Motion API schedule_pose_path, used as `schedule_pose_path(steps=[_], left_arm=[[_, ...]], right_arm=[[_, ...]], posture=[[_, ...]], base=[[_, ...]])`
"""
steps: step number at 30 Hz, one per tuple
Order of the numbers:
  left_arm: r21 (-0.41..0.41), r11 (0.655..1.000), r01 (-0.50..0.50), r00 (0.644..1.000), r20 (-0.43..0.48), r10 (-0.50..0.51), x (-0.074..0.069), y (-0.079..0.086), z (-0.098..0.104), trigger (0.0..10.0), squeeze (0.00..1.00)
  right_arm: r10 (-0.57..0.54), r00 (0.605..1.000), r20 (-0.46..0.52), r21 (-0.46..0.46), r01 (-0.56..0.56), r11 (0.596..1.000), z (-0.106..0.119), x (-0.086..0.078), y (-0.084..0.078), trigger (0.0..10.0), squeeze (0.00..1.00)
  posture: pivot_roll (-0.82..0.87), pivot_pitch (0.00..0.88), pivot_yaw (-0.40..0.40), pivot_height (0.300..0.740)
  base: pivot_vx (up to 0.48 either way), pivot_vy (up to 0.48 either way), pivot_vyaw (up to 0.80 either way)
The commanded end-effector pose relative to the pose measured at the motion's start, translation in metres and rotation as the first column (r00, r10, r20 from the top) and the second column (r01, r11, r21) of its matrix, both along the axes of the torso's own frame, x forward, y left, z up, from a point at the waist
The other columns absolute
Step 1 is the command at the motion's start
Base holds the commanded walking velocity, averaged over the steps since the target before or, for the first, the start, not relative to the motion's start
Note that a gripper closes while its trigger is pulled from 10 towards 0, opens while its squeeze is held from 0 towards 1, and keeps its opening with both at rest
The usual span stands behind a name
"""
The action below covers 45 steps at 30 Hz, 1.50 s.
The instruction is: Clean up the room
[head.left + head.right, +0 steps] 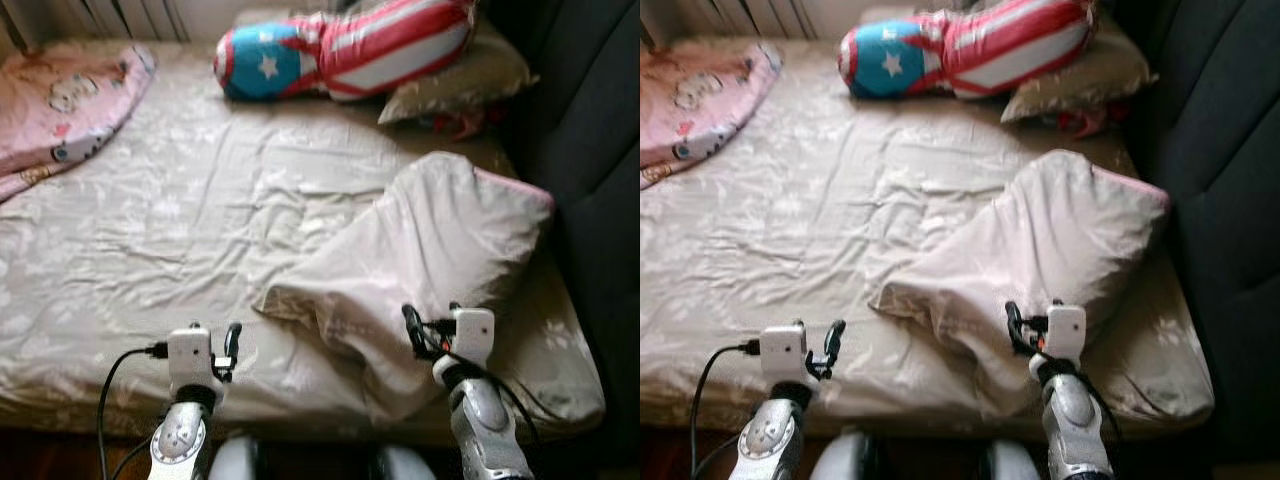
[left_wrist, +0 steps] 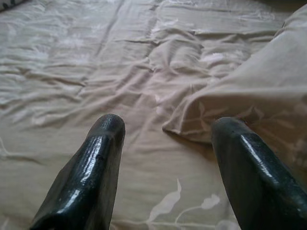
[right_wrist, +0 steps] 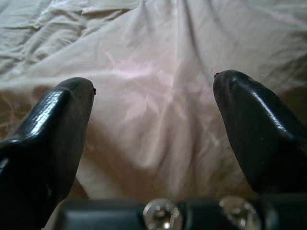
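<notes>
I've got the right gripper (image 3: 153, 120) spread wide over the folded-back duvet (image 1: 440, 240) on the bed's right half, the left gripper (image 2: 165, 163) spread too, above bare sheet (image 1: 150, 230) by the fold's corner. Risk: the fingers pinch one thin layer (slippery fabric), and it slides free.

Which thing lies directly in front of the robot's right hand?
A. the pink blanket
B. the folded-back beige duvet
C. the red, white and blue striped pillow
B: the right hand is open right at the folded-back beige duvet, whose fabric spreads between its fingers in the right wrist view.
</notes>
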State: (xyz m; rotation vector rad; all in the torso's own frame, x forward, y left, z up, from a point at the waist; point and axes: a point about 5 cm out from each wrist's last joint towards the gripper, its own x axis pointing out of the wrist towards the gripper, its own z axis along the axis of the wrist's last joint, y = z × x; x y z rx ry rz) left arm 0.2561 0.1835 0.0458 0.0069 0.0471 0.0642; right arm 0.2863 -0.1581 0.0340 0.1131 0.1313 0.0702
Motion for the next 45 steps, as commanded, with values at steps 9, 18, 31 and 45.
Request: schedule_pose_path(steps=[9,18,31,45], left_arm=[[-0.014,1.000,0.016,1.000,-0.027,-0.016,-0.002,-0.003,-0.003,10.0,0.00],[-0.018,1.000,0.025,0.999,-0.032,-0.026,-0.002,-0.004,-0.004,10.0,0.00],[-0.021,0.999,0.027,0.999,-0.030,-0.028,-0.002,-0.004,-0.004,10.0,0.00],[-0.023,0.999,0.030,0.999,-0.026,-0.031,-0.003,-0.005,-0.005,10.0,0.00]], right_arm=[[0.011,1.000,-0.027,0.009,-0.011,1.000,-0.005,0.000,0.003,10.0,0.00],[-0.007,0.998,-0.064,0.029,0.009,1.000,-0.007,0.006,0.003,10.0,0.00],[-0.018,0.999,-0.036,0.032,0.020,0.999,0.005,0.021,0.002,10.0,0.00],[-0.025,0.999,-0.041,0.037,0.027,0.999,0.004,0.022,0.004,10.0,0.00]], posture=[[-0.05,0.192,-0.024,0.637],[-0.05,0.192,-0.021,0.637],[-0.04,0.192,-0.020,0.637],[-0.04,0.198,-0.021,0.637]], base=[[0.000,0.000,0.00],[0.000,0.000,0.00],[0.295,0.000,0.00],[0.191,0.000,0.00]])
